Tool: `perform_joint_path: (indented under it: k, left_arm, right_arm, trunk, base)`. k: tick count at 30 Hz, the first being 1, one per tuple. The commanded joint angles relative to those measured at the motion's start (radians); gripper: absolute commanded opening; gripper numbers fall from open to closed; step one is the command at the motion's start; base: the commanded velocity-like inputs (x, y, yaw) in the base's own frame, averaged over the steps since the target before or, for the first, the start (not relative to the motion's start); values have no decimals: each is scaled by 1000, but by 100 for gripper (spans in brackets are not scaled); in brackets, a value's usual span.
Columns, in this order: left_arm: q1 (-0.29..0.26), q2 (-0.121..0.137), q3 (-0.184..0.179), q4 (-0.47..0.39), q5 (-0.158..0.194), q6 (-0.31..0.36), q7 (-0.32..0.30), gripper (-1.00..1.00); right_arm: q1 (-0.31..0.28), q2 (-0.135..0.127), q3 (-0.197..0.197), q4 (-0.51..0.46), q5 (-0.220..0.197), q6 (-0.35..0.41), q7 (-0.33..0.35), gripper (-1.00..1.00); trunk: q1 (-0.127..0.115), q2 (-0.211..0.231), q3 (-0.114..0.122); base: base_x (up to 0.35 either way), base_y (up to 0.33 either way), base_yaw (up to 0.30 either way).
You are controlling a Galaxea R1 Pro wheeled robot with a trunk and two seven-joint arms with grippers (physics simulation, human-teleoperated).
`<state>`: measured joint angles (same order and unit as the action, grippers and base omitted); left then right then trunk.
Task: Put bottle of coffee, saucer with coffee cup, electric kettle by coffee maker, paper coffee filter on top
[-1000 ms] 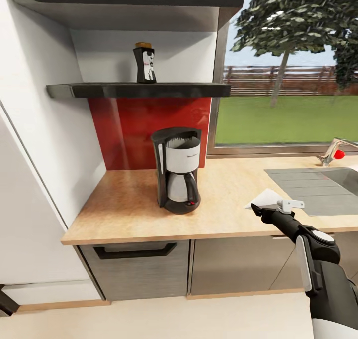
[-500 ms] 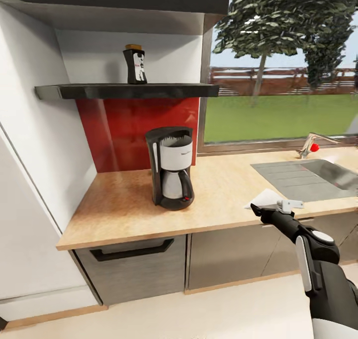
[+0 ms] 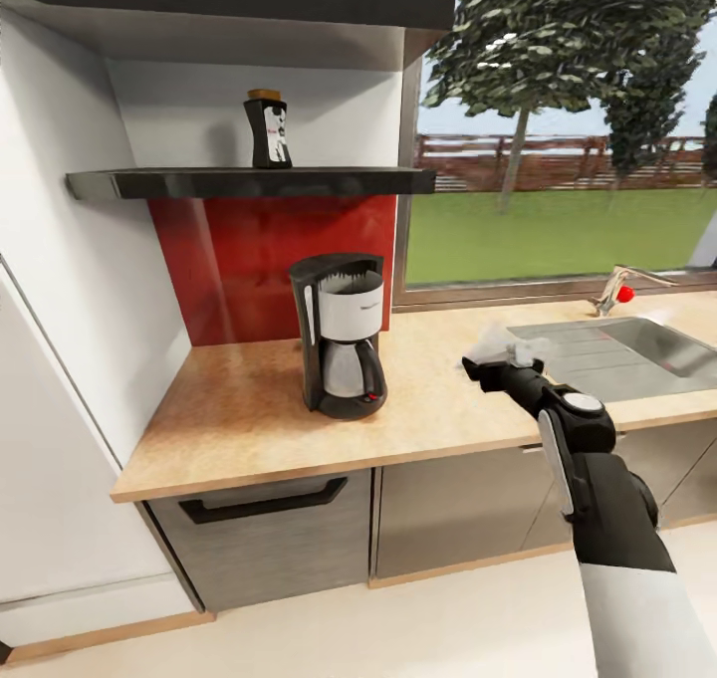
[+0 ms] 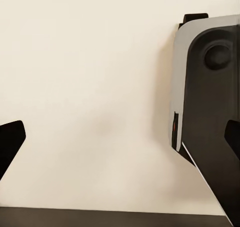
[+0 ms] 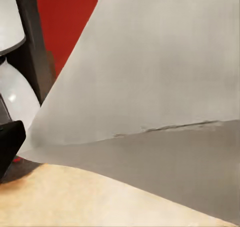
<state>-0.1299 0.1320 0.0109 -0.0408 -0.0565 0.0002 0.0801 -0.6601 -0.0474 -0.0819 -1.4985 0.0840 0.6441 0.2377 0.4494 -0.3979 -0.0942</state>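
The black coffee maker point(image 3: 339, 347) with its white panel stands on the beige countertop point(image 3: 249, 409) in front of a red backsplash. Above it, the bottle of coffee point(image 3: 267, 130) stands on the thin black kitchen shelf point(image 3: 249, 181). My right gripper point(image 3: 490, 367) hovers over the counter to the right of the coffee maker, shut on a white paper coffee filter point(image 3: 495, 340). In the right wrist view the paper coffee filter point(image 5: 150, 77) spreads wide, with the coffee maker point(image 5: 20, 87) beyond it. My left gripper point(image 4: 120, 142) is open over pale floor.
A steel sink point(image 3: 622, 351) with a faucet point(image 3: 615, 295) lies in the counter at the right, under a window. A thicker dark shelf point(image 3: 229, 3) hangs above the thin one. A white tall cabinet point(image 3: 60, 359) bounds the counter's left end. Grey drawer fronts point(image 3: 264, 529) sit below.
The view shifted, so the camera moved. My right arm has lifted from the counter's front edge and swung left toward the coffee maker, carrying the filter.
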Motion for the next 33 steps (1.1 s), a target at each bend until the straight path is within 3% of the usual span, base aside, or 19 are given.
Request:
perform_joint_path:
  k: [1, 4, 5, 7, 8, 10, 13, 17, 20, 26, 33]
  left_arm:
    - [-1, -1, 1, 1, -7, -2, 2, 100]
    - [-1, -2, 1, 1, -8, -3, 2, 100]
    - [0, -2, 0, 0, -8, -3, 1, 100]
    - [0, -2, -1, 0, -8, -3, 0, 100]
    - [0, -1, -3, -1, -8, -3, 0, 100]
    - [0, 0, -5, -1, -8, -3, 0, 100]
    - [0, 0, -6, -2, -8, -3, 0, 100]
    - [0, 3, -5, -2, -7, -2, 0, 100]
    - [0, 5, -5, -2, -7, -2, 0, 100]
    - [0, 3, -6, -2, -8, -2, 0, 100]
    - [0, 4, -4, -2, -7, -2, 1, 100]
  right_arm:
    - [-95, 0, 63, 4, 51, 85, -14, -100]
    - [-203, 1, 127, 24, 84, 189, -22, -100]
    - [-364, 26, 182, 106, 98, 325, -25, -100]
    - [-447, 65, 192, 190, 100, 354, -26, -100]
    - [-516, 98, 196, 279, 101, 366, -26, -100]
    - [-596, 144, 200, 385, 102, 373, -26, -100]
    - [-671, 166, 201, 472, 103, 375, -25, -100]
    - [-811, 187, 202, 663, 102, 377, -25, -100]
    - [-846, 192, 202, 715, 102, 377, -25, -100]
    - [-858, 192, 204, 727, 102, 378, -25, -100]
    - [-858, 191, 273, 716, 102, 378, -25, -100]
  trunk:
    - [1, -2, -2]
    - [1, -2, -2]
    - [1, -2, -2]
    - [1, -2, -2]
    - [1, -2, -2]
    - [1, -2, -2]
    - [1, -2, -2]
    - [1, -2, -2]
    - [1, -2, -2]
    - [1, -2, -2]
    - [1, -2, -2]
  base:
    - [0, 0, 0]
    - [0, 0, 0]
    - [0, 0, 0]
    - [0, 0, 0]
    - [0, 0, 0]
    - [0, 0, 0]
    - [0, 0, 0]
    - [0, 0, 0]
    - [0, 0, 0]
    - [0, 0, 0]
    - [45, 68, 0]
